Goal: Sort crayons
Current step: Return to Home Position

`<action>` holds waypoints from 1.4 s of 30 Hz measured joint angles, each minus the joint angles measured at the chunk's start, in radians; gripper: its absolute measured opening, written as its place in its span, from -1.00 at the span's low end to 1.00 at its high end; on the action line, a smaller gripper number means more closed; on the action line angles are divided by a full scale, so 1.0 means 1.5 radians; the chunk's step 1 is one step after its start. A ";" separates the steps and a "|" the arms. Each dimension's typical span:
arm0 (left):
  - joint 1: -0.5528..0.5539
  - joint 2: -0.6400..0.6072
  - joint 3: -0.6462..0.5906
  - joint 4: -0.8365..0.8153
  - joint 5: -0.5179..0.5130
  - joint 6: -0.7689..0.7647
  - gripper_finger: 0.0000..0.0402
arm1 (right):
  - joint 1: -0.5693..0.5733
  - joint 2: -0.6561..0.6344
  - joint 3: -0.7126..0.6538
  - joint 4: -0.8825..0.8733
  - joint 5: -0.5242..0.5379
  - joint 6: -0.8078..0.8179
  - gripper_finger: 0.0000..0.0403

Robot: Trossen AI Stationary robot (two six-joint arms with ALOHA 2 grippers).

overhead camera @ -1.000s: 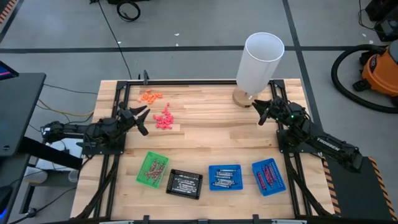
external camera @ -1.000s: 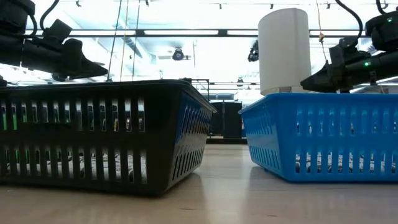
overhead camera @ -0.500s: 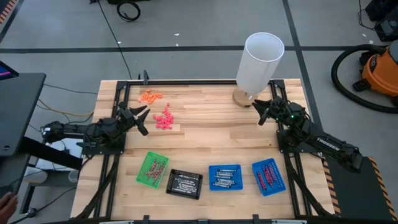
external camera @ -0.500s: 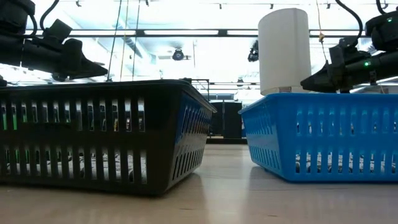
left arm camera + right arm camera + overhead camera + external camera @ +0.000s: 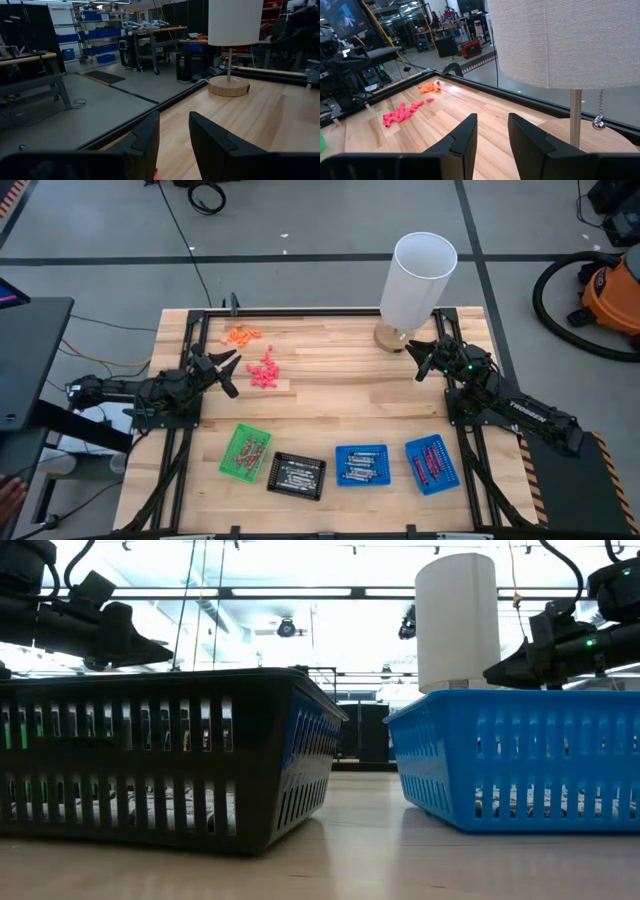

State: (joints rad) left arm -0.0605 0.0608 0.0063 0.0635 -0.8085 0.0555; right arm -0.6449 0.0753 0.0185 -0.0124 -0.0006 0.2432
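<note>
The crayons lie in four small trays near the table's near edge: brownish sticks in a green tray [image 5: 245, 451], grey-white ones in a black tray [image 5: 297, 475] and a blue tray [image 5: 361, 464], and dark red ones in a second blue tray [image 5: 431, 464]. My left gripper [image 5: 228, 370] is open and empty, held above the table's left side beside the pink bits [image 5: 264, 371]. My right gripper [image 5: 422, 360] is open and empty at the far right, next to the lamp base [image 5: 392, 337]. Both wrist views show the fingers apart, left [image 5: 172, 145] and right [image 5: 492, 145].
Orange bits [image 5: 241, 334] lie at the far left. A tall white lamp [image 5: 420, 280] stands at the far right. The low view looks past the black tray [image 5: 160, 755] and a blue tray [image 5: 520, 755]. Bare wood lies across the table's middle.
</note>
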 joint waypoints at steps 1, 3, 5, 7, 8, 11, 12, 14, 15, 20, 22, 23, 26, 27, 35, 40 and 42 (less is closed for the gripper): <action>0.000 0.000 0.000 0.000 0.000 0.000 -0.43 | 0.000 0.000 0.000 0.000 0.000 0.000 -0.41; 0.000 0.000 0.000 0.000 0.000 0.000 -0.43 | 0.000 0.000 0.000 0.000 0.000 0.000 -0.41; 0.000 0.000 0.000 0.000 0.000 0.000 -0.43 | 0.000 0.000 0.000 0.000 0.000 0.000 -0.41; 0.000 0.000 0.000 0.000 0.000 0.000 -0.43 | 0.000 0.000 0.000 0.000 0.000 0.000 -0.41; 0.000 0.000 0.000 0.000 0.000 0.000 -0.43 | 0.000 0.000 0.000 0.000 0.000 0.000 -0.41; 0.000 0.000 0.000 0.000 0.000 0.000 -0.43 | 0.000 0.000 0.000 0.000 0.000 0.000 -0.41; 0.000 0.000 0.000 0.000 0.000 0.000 -0.43 | 0.000 0.000 0.000 0.000 0.000 0.000 -0.41; 0.000 0.000 0.000 0.000 0.000 0.000 -0.43 | 0.000 0.000 0.000 0.000 0.000 0.000 -0.41; 0.000 0.000 0.000 0.000 0.000 0.000 -0.43 | 0.000 0.000 0.000 0.000 0.000 0.000 -0.41; 0.000 0.000 0.000 0.000 0.000 0.000 -0.43 | 0.000 0.000 0.000 0.000 0.000 0.000 -0.41; 0.000 0.000 0.000 0.000 0.000 0.000 -0.43 | 0.000 0.000 0.000 0.000 0.000 0.000 -0.41; 0.000 0.000 0.000 0.000 0.000 0.000 -0.43 | 0.000 0.000 0.000 0.000 0.000 0.000 -0.41; 0.000 0.000 0.000 0.000 0.000 0.000 -0.43 | 0.000 0.000 0.000 0.000 0.000 0.000 -0.41; 0.000 0.000 0.000 0.000 0.000 0.000 -0.43 | 0.000 0.000 0.000 0.000 0.000 0.000 -0.41; 0.000 0.000 0.000 0.000 0.000 0.000 -0.43 | 0.000 0.000 0.000 0.000 0.000 0.000 -0.41; 0.000 0.000 0.000 0.000 0.000 0.000 -0.43 | 0.000 0.000 0.000 0.000 0.000 0.000 -0.41; 0.000 0.000 0.000 0.000 0.000 0.000 -0.43 | 0.000 0.000 0.000 0.000 0.000 0.000 -0.41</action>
State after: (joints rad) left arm -0.0602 0.0606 0.0063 0.0635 -0.8085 0.0555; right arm -0.6449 0.0757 0.0185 -0.0128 -0.0006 0.2432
